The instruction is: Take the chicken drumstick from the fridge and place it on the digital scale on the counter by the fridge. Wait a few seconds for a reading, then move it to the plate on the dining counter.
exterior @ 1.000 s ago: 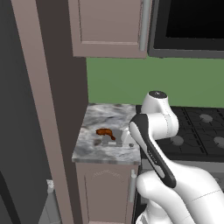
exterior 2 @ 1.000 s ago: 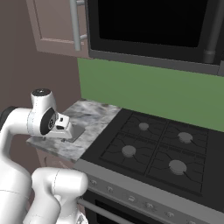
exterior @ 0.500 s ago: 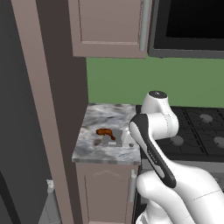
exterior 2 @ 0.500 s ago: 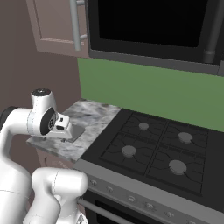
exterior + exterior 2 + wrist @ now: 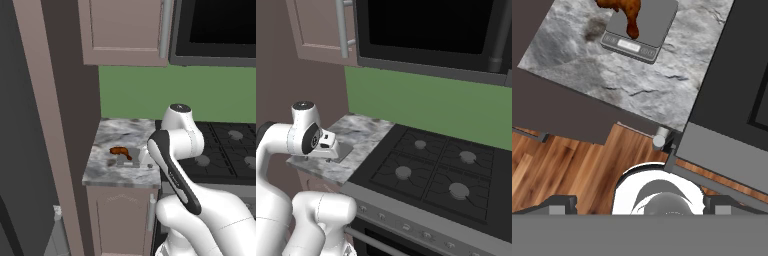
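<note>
Chicken drumstick (image 5: 624, 11) sits on digital scale (image 5: 643, 31) at 12 o'clock; gripper (image 5: 639, 205) jaws apart, empty. Plate move left.

Reddish-brown chicken drumstick (image 5: 626, 11), seemingly grey digital scale (image 5: 652, 27)

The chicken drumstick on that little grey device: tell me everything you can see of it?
The small reddish-brown, club-shaped chicken drumstick has orange-brown highlights and a glossy, cooked look. It lies flat on the low, square, grey digital scale, its thicker end reaching past the scale's edge over the narrow grey-white marbled counter. In the hand view its narrow end points toward the scale's pale display strip. Nothing else touches it; no gripper is holding it.
</note>
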